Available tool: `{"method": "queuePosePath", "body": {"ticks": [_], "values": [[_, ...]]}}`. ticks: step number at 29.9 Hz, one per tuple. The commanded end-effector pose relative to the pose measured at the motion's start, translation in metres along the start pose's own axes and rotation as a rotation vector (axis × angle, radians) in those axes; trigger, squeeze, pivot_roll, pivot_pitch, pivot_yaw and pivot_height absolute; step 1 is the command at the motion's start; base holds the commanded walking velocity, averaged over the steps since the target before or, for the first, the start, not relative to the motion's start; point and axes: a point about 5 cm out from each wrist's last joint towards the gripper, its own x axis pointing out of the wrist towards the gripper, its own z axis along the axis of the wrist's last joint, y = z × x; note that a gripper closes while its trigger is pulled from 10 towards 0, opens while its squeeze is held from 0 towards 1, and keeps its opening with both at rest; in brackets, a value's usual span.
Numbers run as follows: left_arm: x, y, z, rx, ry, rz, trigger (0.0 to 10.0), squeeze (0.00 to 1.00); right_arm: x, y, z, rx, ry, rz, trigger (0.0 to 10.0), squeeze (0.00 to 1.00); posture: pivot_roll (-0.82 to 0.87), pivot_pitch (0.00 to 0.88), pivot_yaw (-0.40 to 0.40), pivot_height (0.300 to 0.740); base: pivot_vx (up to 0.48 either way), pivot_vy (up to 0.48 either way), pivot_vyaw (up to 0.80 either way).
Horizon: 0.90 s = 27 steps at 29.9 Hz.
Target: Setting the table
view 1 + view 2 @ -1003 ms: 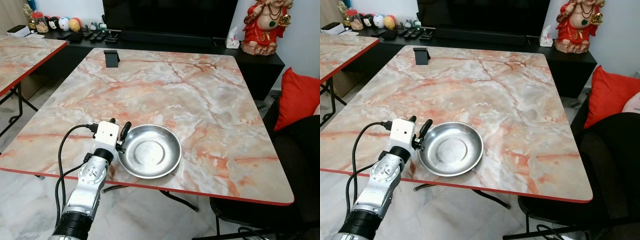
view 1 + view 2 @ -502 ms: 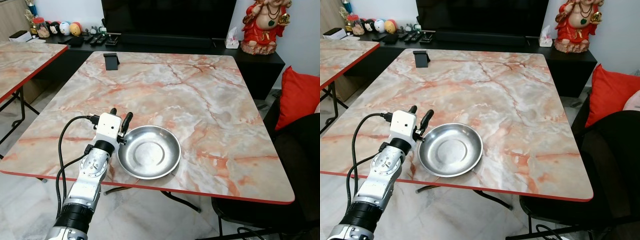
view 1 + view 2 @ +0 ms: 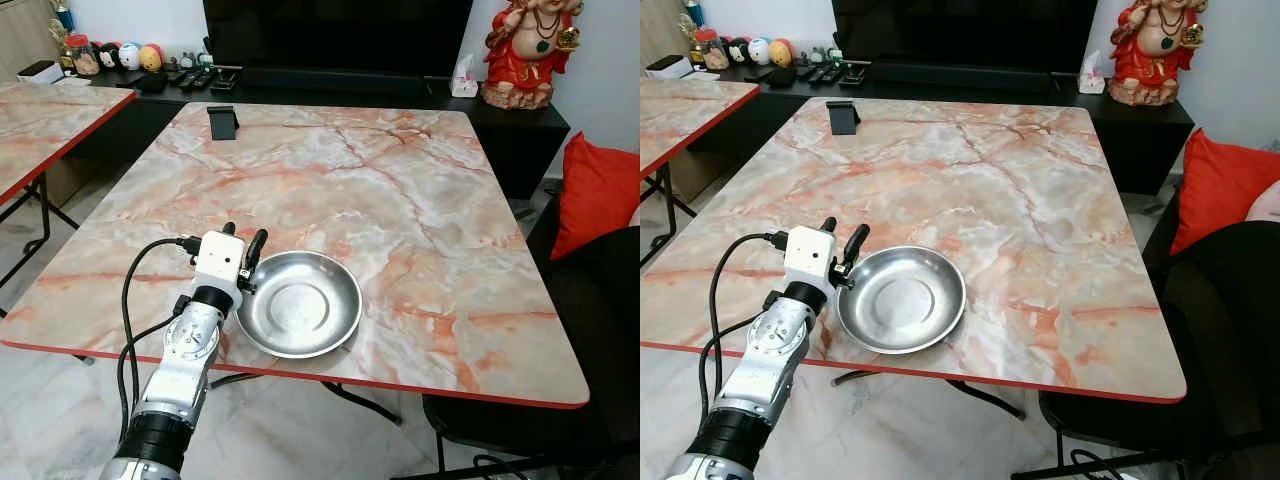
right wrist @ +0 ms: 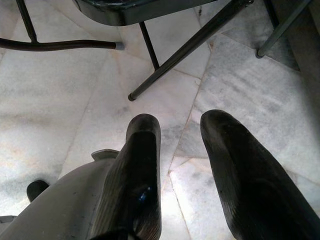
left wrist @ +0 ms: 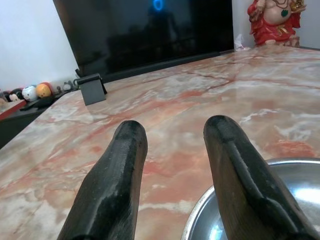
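Note:
A shallow steel bowl (image 3: 300,303) rests on the marble table (image 3: 400,180) near its front edge. My left gripper (image 3: 243,236) stands open just at the bowl's left rim, fingers pointing up and away over the tabletop. In the left wrist view both black fingers (image 5: 120,170) are spread, and the bowl (image 5: 300,185) lies under and beside one of them; nothing is held between them. My right gripper (image 4: 180,125) hangs open over the pale floor tiles, close to metal chair legs (image 4: 185,50).
A small black stand (image 3: 222,120) sits at the table's far left corner. Behind are a dark TV unit (image 3: 340,40) and a red statue (image 3: 527,50). A second marble table (image 3: 50,110) is on the left; a red cushion (image 3: 595,195) and a dark chair (image 3: 570,320) on the right.
My left gripper's fingers have lifted a little off the bowl's left rim and now point higher. The bowl has stayed in place. The camera has shifted slightly.

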Motion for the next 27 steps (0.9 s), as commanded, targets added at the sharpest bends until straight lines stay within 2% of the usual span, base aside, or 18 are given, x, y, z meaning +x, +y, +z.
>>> {"method": "queuePosePath", "body": {"ticks": [1, 14, 27], "values": [[-0.0019, 0.0024, 0.0003, -0.01, -0.001, 0.018, 10.0, 0.0, -0.0005, -0.0015, -0.0008, -0.007, 0.002, -0.001, 10.0, 0.0, 0.04, 0.0, -0.023, 0.715, 0.0, 0.0, 0.0], [-0.0003, 0.0025, 0.0026, -0.003, -0.004, 0.004, 10.0, 0.0, -0.0009, 0.0021, -0.0038, -0.002, 0.01, 0.015, 10.0, 0.0, 0.04, 0.0, -0.002, 0.715, 0.0, 0.31, 0.0], [-0.0001, 0.0004, 0.0052, -0.006, -0.014, 0.002, 10.0, 0.0, -0.0004, 0.0024, -0.0034, -0.015, 0.024, 0.032, 10.0, 0.0, 0.06, 0.0, -0.015, 0.715, 0.0, 0.325, 0.0]]}}
